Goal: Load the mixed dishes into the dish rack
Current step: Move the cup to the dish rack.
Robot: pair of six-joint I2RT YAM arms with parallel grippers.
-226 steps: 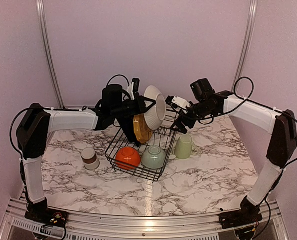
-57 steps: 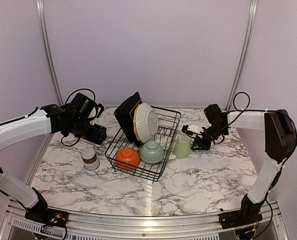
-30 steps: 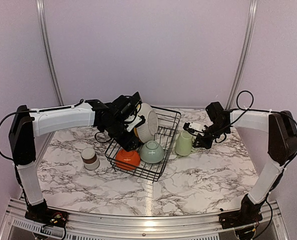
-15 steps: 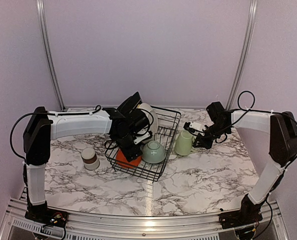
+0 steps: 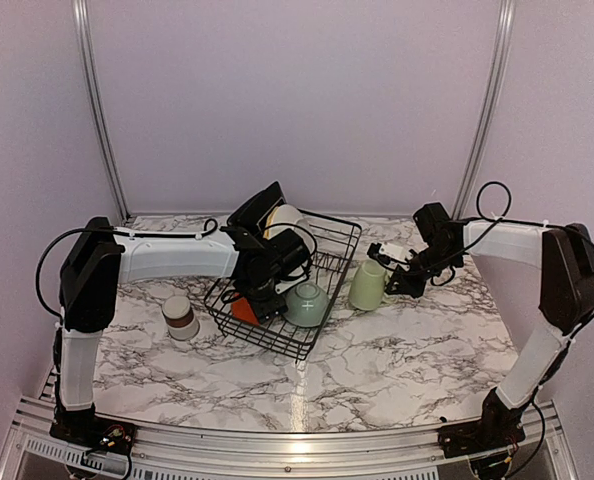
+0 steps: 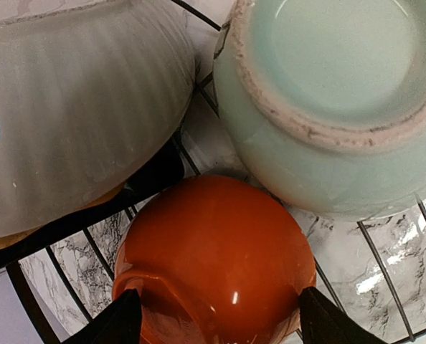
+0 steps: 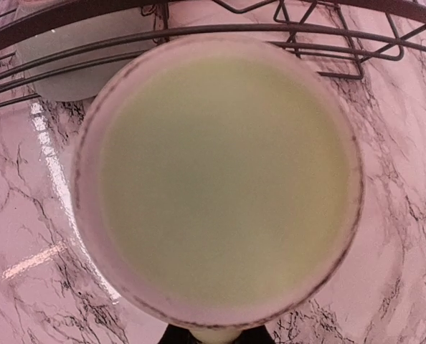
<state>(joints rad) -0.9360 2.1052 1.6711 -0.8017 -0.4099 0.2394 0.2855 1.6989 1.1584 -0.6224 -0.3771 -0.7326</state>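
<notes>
Now left pincer lower, straddling orange bowl

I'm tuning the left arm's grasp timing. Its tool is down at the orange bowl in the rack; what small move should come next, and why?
Probably close the left tool on the orange bowl. The wrist view shows its fingers spread on either side of the upturned bowl inside the dish rack, and a firm grip is not evident yet.
</notes>
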